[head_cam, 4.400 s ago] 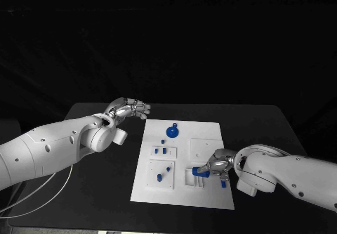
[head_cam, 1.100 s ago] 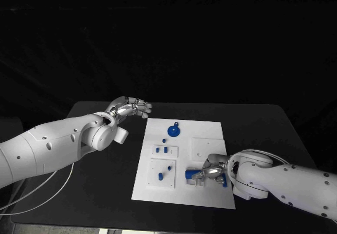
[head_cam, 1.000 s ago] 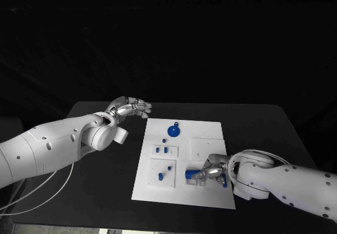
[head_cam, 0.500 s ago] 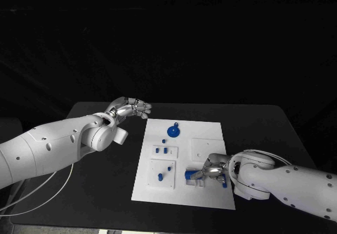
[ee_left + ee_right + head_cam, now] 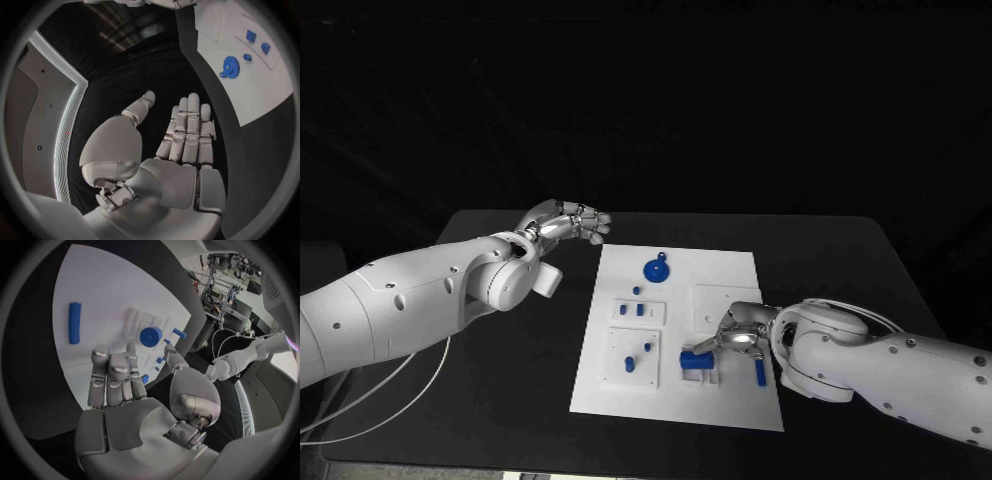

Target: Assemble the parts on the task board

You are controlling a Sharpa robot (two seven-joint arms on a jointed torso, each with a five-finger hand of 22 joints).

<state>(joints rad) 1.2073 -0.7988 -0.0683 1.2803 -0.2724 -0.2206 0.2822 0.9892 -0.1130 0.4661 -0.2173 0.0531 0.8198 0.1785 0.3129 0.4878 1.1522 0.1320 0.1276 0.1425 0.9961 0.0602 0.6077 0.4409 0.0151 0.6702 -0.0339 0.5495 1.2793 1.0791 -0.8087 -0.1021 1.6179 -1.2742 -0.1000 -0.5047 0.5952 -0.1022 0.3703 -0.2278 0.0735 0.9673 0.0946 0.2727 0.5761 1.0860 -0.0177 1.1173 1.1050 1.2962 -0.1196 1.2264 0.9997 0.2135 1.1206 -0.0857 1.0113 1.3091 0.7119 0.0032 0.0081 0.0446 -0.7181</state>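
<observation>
The right hand (image 5: 737,338) hovers just beside the blue block (image 5: 697,357), which now sits alone near the white board's (image 5: 726,265) near right corner, seemingly placed; its fingers are open, holding nothing. The left hand (image 5: 567,221) hovers empty off the far left corner.

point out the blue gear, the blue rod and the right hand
blue gear (image 5: 655,268), head view, on its round face
blue rod (image 5: 75,322), right wrist view, mid-length of the rod
right hand (image 5: 738,336), head view, on the back of the hand
</observation>
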